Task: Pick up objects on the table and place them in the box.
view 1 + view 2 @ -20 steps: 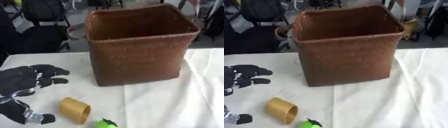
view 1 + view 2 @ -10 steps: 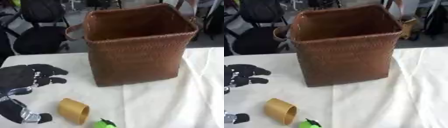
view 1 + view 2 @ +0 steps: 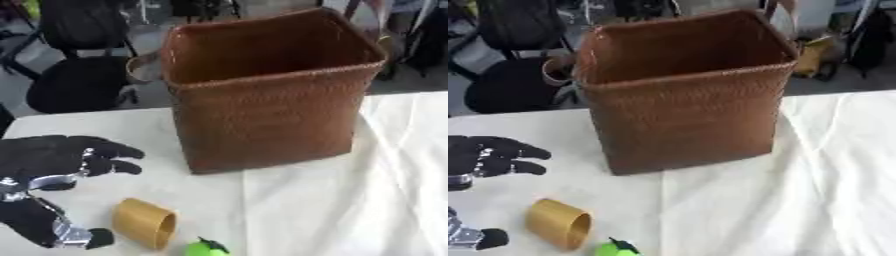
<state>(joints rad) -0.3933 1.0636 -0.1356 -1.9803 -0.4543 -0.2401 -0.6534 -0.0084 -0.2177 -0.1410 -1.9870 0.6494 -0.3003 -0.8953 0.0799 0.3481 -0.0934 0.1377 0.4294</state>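
A tall brown woven basket (image 3: 271,100) is standing open-topped on the white cloth-covered table (image 3: 350,210); what can be seen of its inside is showing only bare woven wall. In front of it, near the left edge, a tan cup (image 3: 144,223) is lying on its side — mouth facing right — with a small green object (image 3: 206,247) just beside it. The left hand (image 3: 48,172) is hovering left of the cup, fingers spread apart, holding nothing.
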